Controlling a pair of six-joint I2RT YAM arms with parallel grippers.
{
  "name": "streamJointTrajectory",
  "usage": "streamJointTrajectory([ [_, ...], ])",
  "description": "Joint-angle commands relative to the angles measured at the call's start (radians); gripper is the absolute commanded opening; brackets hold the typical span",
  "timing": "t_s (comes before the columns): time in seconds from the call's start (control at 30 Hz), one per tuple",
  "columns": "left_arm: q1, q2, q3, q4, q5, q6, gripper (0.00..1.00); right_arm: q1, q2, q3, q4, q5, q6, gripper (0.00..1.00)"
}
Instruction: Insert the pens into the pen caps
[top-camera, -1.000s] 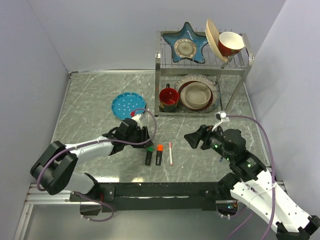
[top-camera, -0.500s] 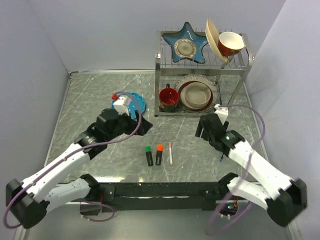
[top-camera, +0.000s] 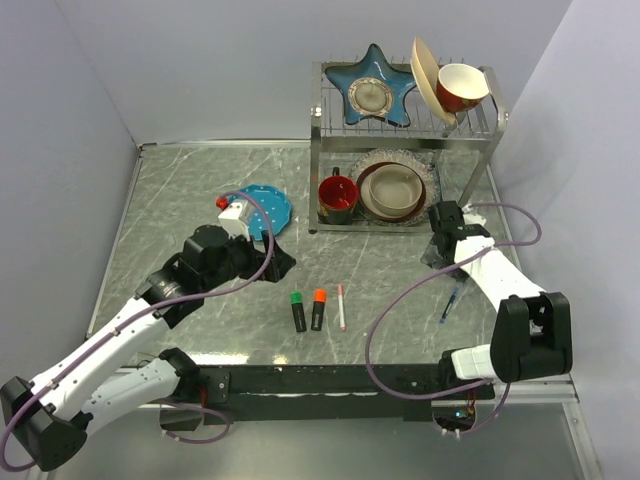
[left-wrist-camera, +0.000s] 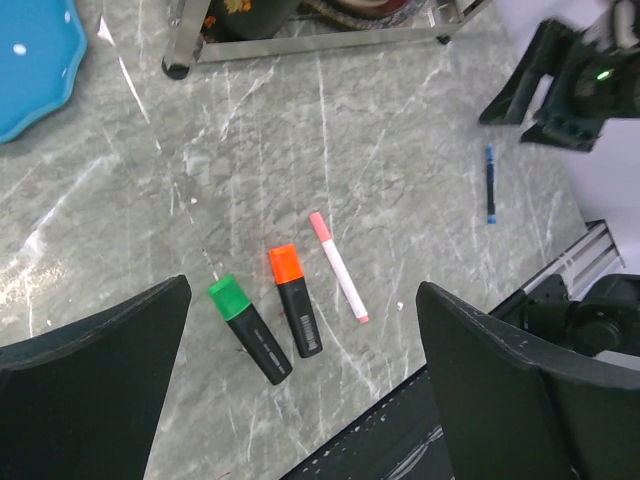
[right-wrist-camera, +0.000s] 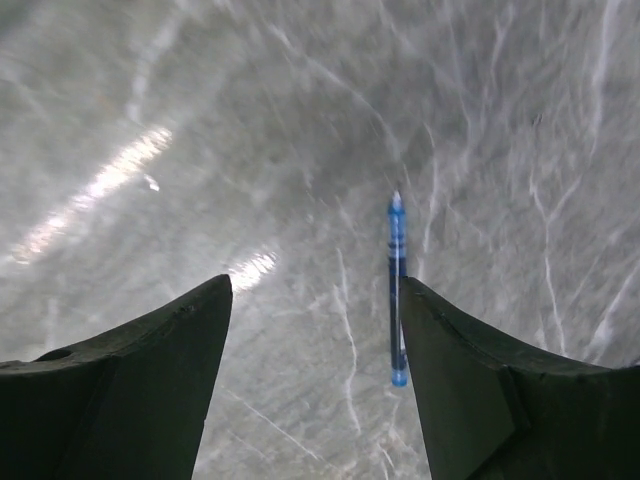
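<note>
Grey marbled tabletop (top-camera: 180, 200) fills your workspace, with a dish rack (top-camera: 314, 170) at the far side and a blue plate (top-camera: 275, 205) just left of it. Near the front edge two black markers lie side by side: the green-capped marker (left-wrist-camera: 250, 330) and, just right of it, the orange-capped marker (left-wrist-camera: 296, 312). Next to those lies the white pen (left-wrist-camera: 338, 267), pink at its far end. Well off to the right, the blue pen (right-wrist-camera: 397, 290) lies alone on the marble. Your left gripper (top-camera: 278, 262) hovers above the markers with its jaws spread wide and holds nothing. Your right gripper (right-wrist-camera: 315, 285) is likewise spread and empty, with the blue pen just inside its right finger in the wrist view.
</note>
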Motion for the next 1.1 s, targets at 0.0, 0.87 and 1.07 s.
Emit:
streamJointTrajectory([
  [0.0, 0.005, -0.066, -0.010, 0.019, 0.022, 0.012, 0.99, -0.064, 0.000, -0.039, -0.004, -0.046, 0.052, 0.75],
  [0.87, 0.005, -0.192, -0.063, 0.062, 0.038, 0.064, 0.99, -0.230, 0.095, -0.205, 0.260, -0.261, 0.016, 0.41],
  [1.07, 0.005, -0.189, -0.057, 0.058, 0.043, 0.072, 0.99, -0.198, 0.086, -0.229, 0.311, -0.307, -0.004, 0.24],
])
